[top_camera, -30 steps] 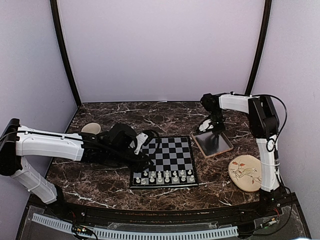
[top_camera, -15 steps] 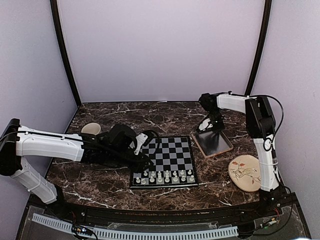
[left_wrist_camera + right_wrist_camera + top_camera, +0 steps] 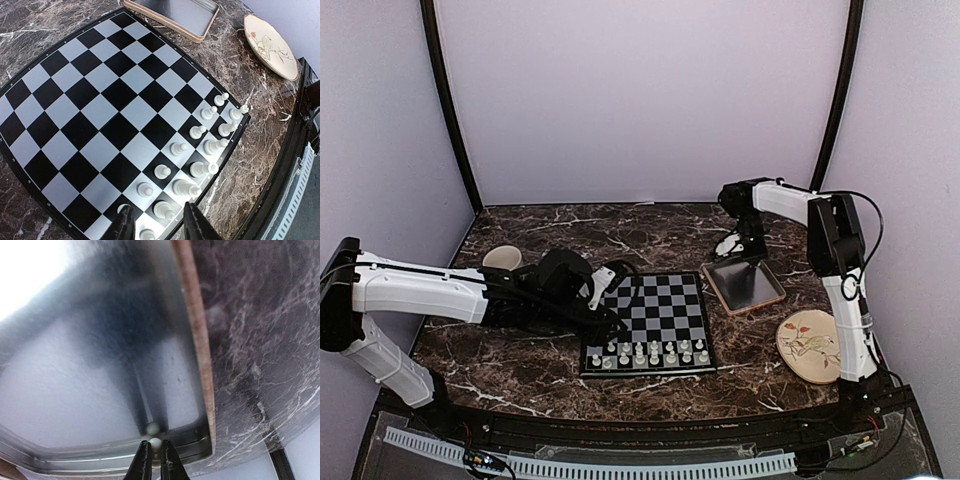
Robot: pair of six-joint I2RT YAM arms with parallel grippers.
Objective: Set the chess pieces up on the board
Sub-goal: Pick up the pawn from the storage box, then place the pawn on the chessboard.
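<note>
The board (image 3: 665, 300) lies at the table's middle, with white chess pieces (image 3: 647, 352) standing in its two near rows. In the left wrist view the board (image 3: 115, 95) fills the frame and the pieces (image 3: 200, 170) line its near edge. My left gripper (image 3: 159, 225) is part open over the board's near left part (image 3: 610, 322), its fingers above the standing pieces (image 3: 162, 210). My right gripper (image 3: 154, 457) is shut on a tiny white chess piece (image 3: 155, 443) at the far corner of the grey tray (image 3: 197, 340), where my right gripper also shows in the top view (image 3: 754, 260).
The grey-brown tray (image 3: 745, 285) sits right of the board. A round cream plate with a bird drawing (image 3: 812, 345) lies near the right arm's base. A small cream cup (image 3: 502, 257) stands at the left behind my left arm. Dark marble table all round.
The right arm has turned slightly over the tray's far corner. The left arm and the pieces on the board have not moved.
</note>
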